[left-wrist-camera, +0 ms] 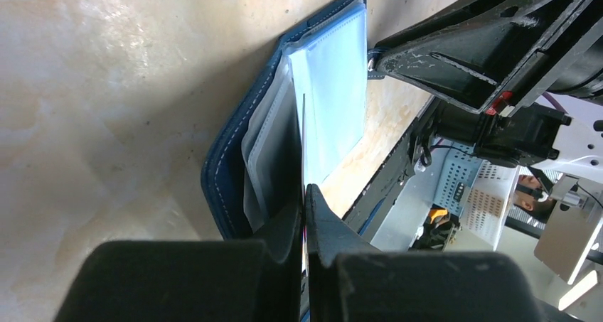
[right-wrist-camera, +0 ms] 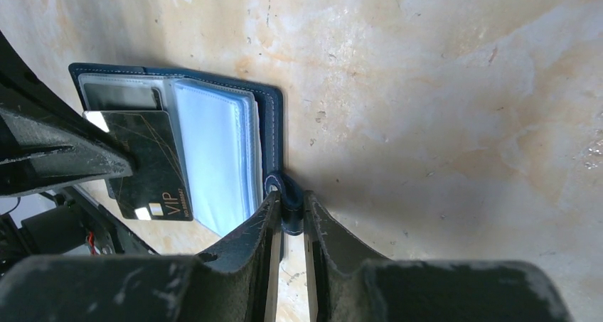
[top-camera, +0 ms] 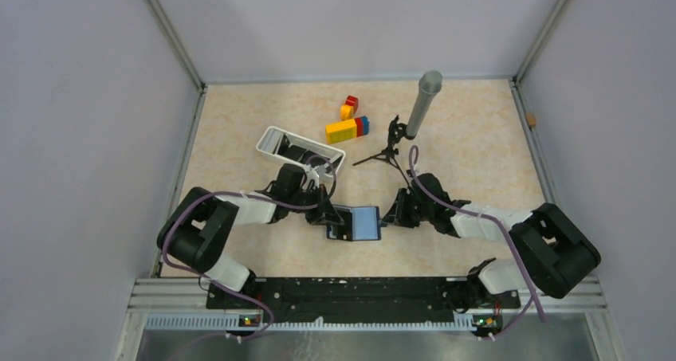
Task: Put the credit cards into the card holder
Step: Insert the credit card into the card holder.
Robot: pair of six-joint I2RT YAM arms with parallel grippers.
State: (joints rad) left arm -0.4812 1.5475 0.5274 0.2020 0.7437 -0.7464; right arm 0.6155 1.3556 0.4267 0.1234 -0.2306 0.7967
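Left gripper [left-wrist-camera: 304,194] clamped on glossy black credit card [right-wrist-camera: 153,173] marked VIP, laid over open navy card holder [right-wrist-camera: 270,123] mid-table; right gripper [right-wrist-camera: 288,202] pinching its snap tab [right-wrist-camera: 276,187]. Clear sleeves [right-wrist-camera: 213,151] inside, one dark card [right-wrist-camera: 121,96] pocketed. White tray [top-camera: 267,138] beyond, contents dark, unidentifiable

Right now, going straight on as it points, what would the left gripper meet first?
Probably the open card holder: its clear sleeves lie ahead of the left gripper and its pinched credit card.

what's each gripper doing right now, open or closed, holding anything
left gripper: jaws closed, pinching a black credit card by its edge.
right gripper: jaws closed on the open card holder.
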